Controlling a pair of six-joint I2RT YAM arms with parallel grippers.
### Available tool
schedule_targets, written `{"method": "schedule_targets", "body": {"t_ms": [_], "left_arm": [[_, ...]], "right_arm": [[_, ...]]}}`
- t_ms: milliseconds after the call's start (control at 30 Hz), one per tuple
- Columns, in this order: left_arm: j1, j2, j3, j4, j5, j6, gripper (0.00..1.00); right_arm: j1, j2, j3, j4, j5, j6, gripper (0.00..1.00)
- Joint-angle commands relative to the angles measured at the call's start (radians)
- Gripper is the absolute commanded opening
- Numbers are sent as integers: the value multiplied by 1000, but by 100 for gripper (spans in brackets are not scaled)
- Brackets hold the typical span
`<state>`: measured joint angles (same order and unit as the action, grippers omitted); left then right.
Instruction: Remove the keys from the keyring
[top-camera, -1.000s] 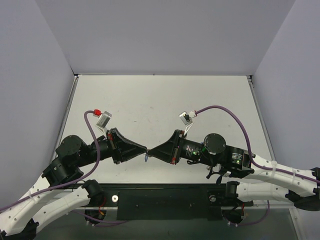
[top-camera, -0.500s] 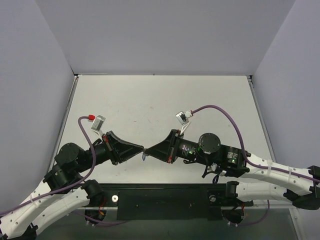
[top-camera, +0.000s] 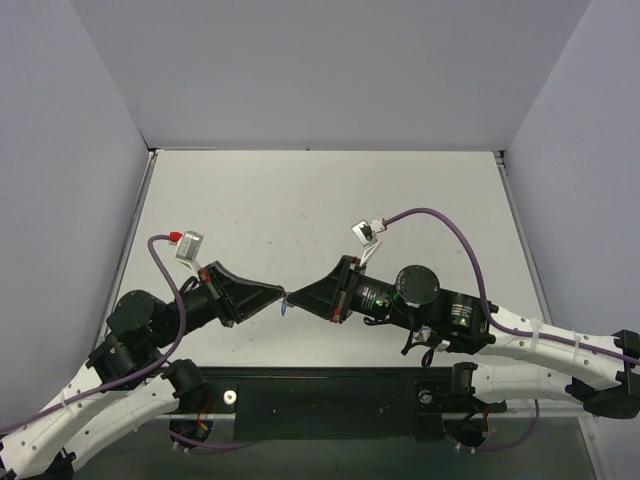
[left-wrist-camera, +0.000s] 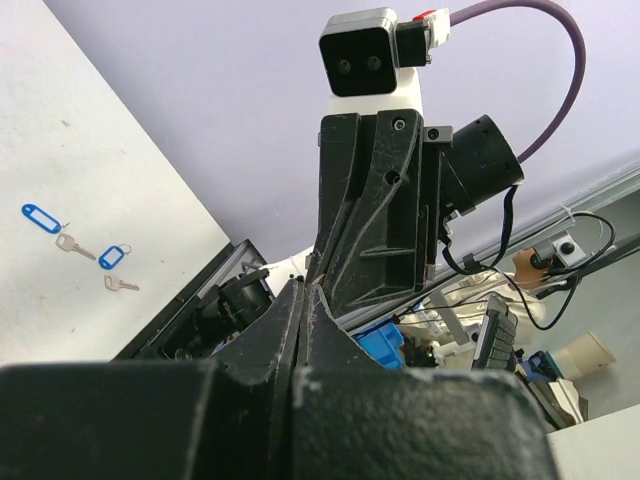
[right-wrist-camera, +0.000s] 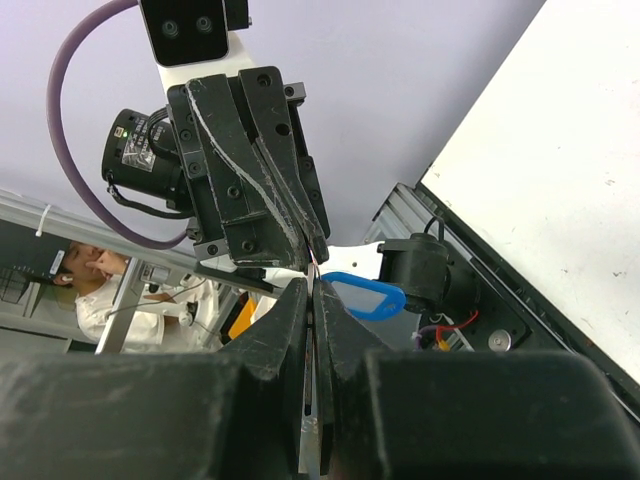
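keys (left-wrist-camera: 68, 243): both lying flat on the bench (left-wrist-camera: 70, 130), well apart from my left pincer and off to its side. Each one's a tiny silver thing with an oblong blue-rimmed key tag (left-wrist-camera: 40, 217) next to it. They look loose from the ring, so I'd say the pulling-off part is done and I'm at the wrap-up.
left pincer (left-wrist-camera: 303, 290): jaws pressed right together, tip to tip with my other pincer. As far as I can tell it's pinching the ring. Next move, I reckon, is just opening this pincer while both stay up in the air. That needs the other side to keep hold, so the thing doesn't flick off.
keyring (right-wrist-camera: 316, 268): up off the bench, right where my two pincer tips meet. The wire is so thin I barely see it. Its ring tag (top-camera: 287, 310) is what gives it away, a small shiny blue oblong dangling just beside the tips.
right pincer (right-wrist-camera: 311, 292): jaws closed tight too, seemingly nipping the same ring from the opposite side.
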<state>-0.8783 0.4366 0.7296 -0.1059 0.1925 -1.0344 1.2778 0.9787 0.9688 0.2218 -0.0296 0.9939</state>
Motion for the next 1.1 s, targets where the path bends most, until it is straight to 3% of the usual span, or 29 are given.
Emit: {"method": "schedule_targets", "body": {"t_ms": [0,800,1067], "left_arm": [[4,-12,-1,41,-87,4,0],[4,-12,-10,69,-84,-12,1],[4,-24,-7,72,-82,-6,25]], "right_arm": [[9,-15,10,86,-13,11,0],[9,-14,10,93,-3,12,0],[9,-15,16,82,-4,6,0]]}}
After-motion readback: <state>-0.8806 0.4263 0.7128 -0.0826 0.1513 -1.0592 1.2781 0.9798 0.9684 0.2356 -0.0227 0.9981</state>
